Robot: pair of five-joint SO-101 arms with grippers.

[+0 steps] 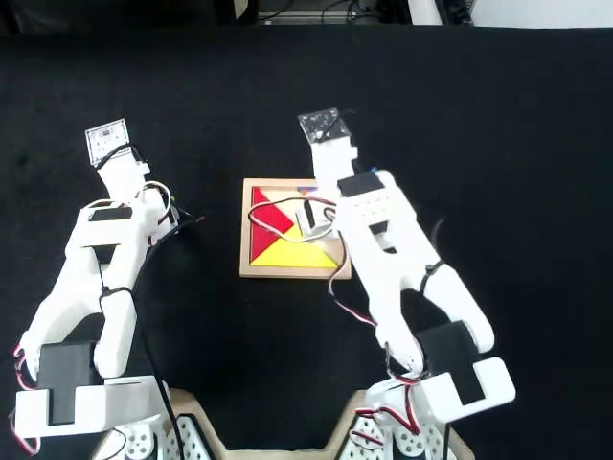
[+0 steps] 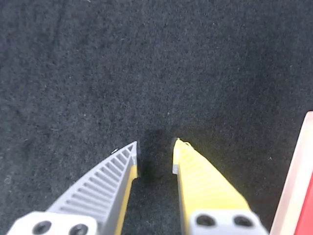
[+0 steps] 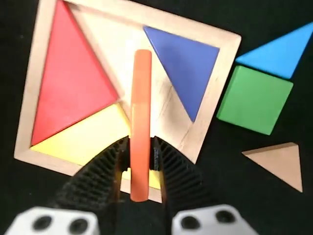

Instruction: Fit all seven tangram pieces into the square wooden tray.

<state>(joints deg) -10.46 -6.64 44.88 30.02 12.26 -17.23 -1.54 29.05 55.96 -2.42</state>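
watching my right claw (image 3: 141, 164) grasping the orange piece (image 3: 141, 98) on edge over the tray (image 1: 245, 240), which is sitting at the centre of the table (image 1: 498, 115) holding a red triangle (image 3: 68, 78), yellow triangle (image 3: 83, 139) and blue triangle (image 3: 188, 58). my left claw (image 2: 156, 143) is hanging released, empty, at the tray's nine o'clock.

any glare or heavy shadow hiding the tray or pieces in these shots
High view: no glare on the tray, but the right arm covers its right side. Right wrist view: even light, no glare on the orange piece held in the right gripper. Left wrist view: a dark shadow patch on the black cloth between the left gripper's fingertips.
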